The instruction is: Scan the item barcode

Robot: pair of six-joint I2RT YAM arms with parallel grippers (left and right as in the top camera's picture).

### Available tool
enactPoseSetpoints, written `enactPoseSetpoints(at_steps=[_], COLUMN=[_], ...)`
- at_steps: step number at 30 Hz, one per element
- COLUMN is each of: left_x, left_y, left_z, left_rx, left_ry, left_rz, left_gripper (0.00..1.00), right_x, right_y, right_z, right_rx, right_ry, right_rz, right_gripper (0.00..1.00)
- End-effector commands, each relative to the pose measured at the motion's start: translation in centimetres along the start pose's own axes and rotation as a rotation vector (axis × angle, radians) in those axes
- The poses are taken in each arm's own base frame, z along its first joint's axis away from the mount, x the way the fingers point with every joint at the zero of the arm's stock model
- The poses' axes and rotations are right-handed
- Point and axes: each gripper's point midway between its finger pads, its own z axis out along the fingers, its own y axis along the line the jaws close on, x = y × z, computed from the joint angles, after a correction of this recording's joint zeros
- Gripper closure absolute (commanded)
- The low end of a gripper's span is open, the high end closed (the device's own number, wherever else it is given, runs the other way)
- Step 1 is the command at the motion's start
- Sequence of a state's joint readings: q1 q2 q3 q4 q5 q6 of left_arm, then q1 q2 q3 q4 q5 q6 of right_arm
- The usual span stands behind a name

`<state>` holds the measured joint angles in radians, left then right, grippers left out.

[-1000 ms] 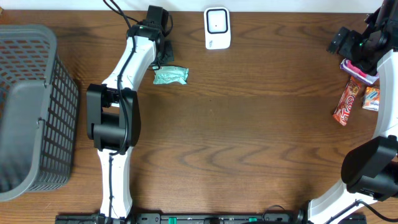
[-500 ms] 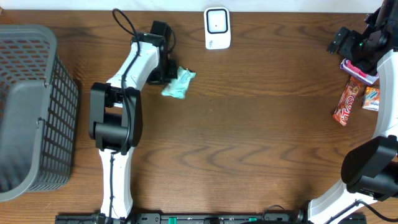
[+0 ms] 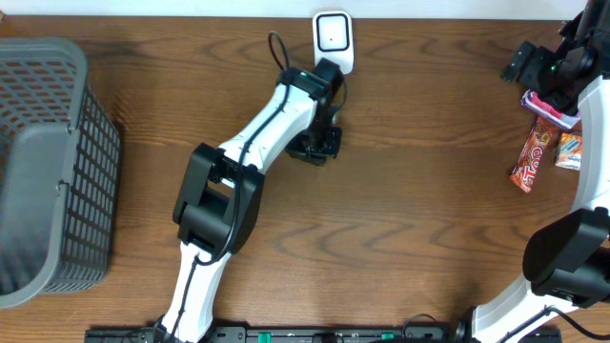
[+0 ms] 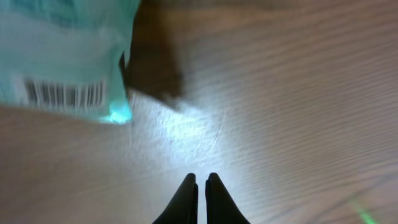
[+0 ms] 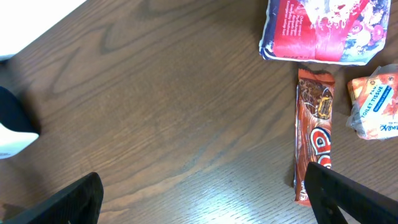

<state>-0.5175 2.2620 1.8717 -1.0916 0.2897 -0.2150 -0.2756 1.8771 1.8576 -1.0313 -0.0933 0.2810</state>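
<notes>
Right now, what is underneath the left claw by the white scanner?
From overhead, the left claw covers that spot completely. Its wrist camera shows brown wooden table below the shut tips and, ahead to one side, a teal plastic packet with a barcode, partly cut off.

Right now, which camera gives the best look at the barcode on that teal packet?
The left wrist view: the teal packet fills its upper left corner, its barcode facing the lens, a bit blurred. Overhead, the left arm hides it. The right wrist view shows only other items.
</notes>
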Motion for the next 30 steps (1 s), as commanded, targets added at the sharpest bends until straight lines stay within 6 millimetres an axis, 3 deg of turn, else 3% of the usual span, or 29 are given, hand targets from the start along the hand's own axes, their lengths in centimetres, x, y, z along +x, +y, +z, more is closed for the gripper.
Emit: enactPoseSetpoints(at_steps=[1, 2, 3, 5, 8, 10, 13, 18, 23, 30], left_x=[-1.8, -2.5, -4.1, -6.1, -9.0, -10.9, -12.6, -13.7, -13.5, -11.5], left_y=[3.4, 4.4, 6.1, 7.5, 9.3, 10.3, 11.0, 12.0, 12.4, 10.1], left_z=[-4.7, -6.1, -8.9, -11.3, -13.3, -13.4, -12.2, -7.9, -4.9, -2.4], left_rx=[-0.107, -0.124, -0.136, -0.130, -0.108, -0.098, -0.093, -0.107, -0.114, -0.052], left_ry=[-0.137, -0.187, -0.298, -0.413, -0.545, -0.603, -0.632, -0.584, -0.522, -0.414], left_rz=[-0.107, -0.141, -0.190, -0.218, -0.248, -0.263, -0.266, -0.269, -0.274, -0.240], left_gripper=[0.93, 0.93, 0.93, 0.93, 0.93, 0.93, 0.93, 0.93, 0.93, 0.93], right_x=[-0.1, -0.1, -0.1, -0.1, -0.1, -0.1, -0.1, -0.2, -0.1, -0.1], right_y=[-0.7, -0.6, -0.7, -0.7, -0.7, -0.7, -0.7, -0.7, -0.7, -0.7], right_z=[0.2, 0.2, 0.2, 0.2, 0.2, 0.2, 0.2, 0.2, 0.2, 0.2], right_rx=[0.012, 0.012, 0.012, 0.013, 0.013, 0.013, 0.013, 0.012, 0.013, 0.013], right_ry=[0.002, 0.002, 0.002, 0.002, 0.002, 0.002, 0.002, 0.001, 0.002, 0.002], right_rz=[0.021, 0.020, 0.021, 0.021, 0.021, 0.021, 0.021, 0.021, 0.021, 0.021], right_gripper=[0.01, 0.01, 0.01, 0.01, 0.01, 0.01, 0.01, 0.01, 0.01, 0.01])
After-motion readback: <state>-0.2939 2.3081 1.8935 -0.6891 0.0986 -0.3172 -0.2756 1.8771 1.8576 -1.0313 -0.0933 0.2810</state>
